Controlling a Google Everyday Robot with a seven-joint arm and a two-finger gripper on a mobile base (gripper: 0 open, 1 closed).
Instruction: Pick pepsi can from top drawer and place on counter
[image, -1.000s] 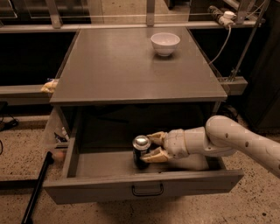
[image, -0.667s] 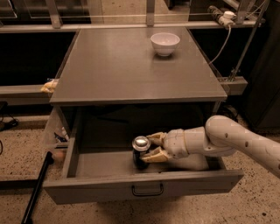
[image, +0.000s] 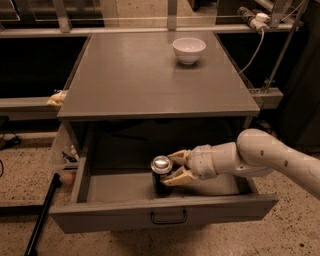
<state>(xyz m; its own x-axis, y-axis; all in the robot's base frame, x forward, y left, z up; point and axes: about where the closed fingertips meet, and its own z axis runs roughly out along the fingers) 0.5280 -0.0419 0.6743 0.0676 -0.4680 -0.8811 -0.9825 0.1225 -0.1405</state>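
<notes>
The pepsi can (image: 160, 174) stands upright inside the open top drawer (image: 165, 212), its silver top showing, near the drawer's middle. My gripper (image: 168, 170) reaches in from the right at the can's height. Its tan fingers (image: 178, 156) are closed, one behind and one in front of the can's right side, close against it. The can rests on the drawer floor. The counter (image: 150, 75) is the grey cabinet top above the drawer.
A white bowl (image: 189, 50) sits at the counter's far right. My white arm (image: 260, 157) crosses the drawer's right wall. A dark pole (image: 42, 215) leans by the drawer's left front corner. A rail with cables runs behind the counter.
</notes>
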